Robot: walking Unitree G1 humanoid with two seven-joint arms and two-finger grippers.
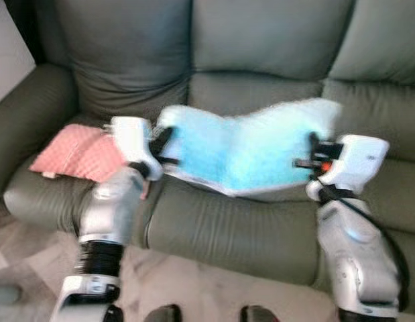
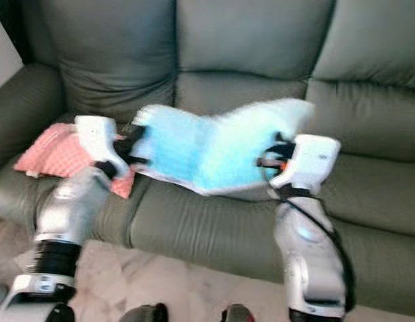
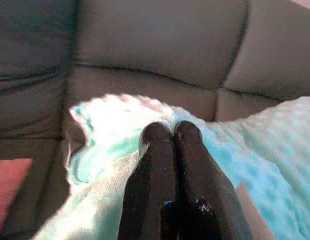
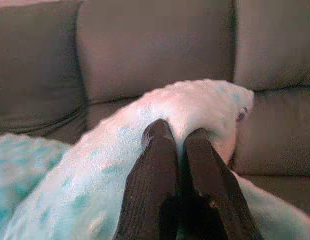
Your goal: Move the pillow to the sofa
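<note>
A fluffy light-blue pillow (image 1: 251,147) hangs sagging between my two arms, over the middle seat of the grey-green sofa (image 1: 261,33). My left gripper (image 1: 163,149) is shut on the pillow's left edge; its fingers (image 3: 167,150) pinch the fabric (image 3: 114,130). At the pillow's right edge my right gripper (image 1: 313,155) is also shut, the black fingers (image 4: 165,145) squeezed together on a fold of the fluffy cloth (image 4: 195,102). The pillow's lower edge lies near the seat cushion's front.
A pink quilted cushion (image 1: 76,153) lies on the sofa's left seat, beside my left arm. The sofa's armrest (image 1: 26,114) rises at the left. Light marbled floor (image 1: 214,295) runs in front, where my feet (image 1: 210,314) stand close to the sofa.
</note>
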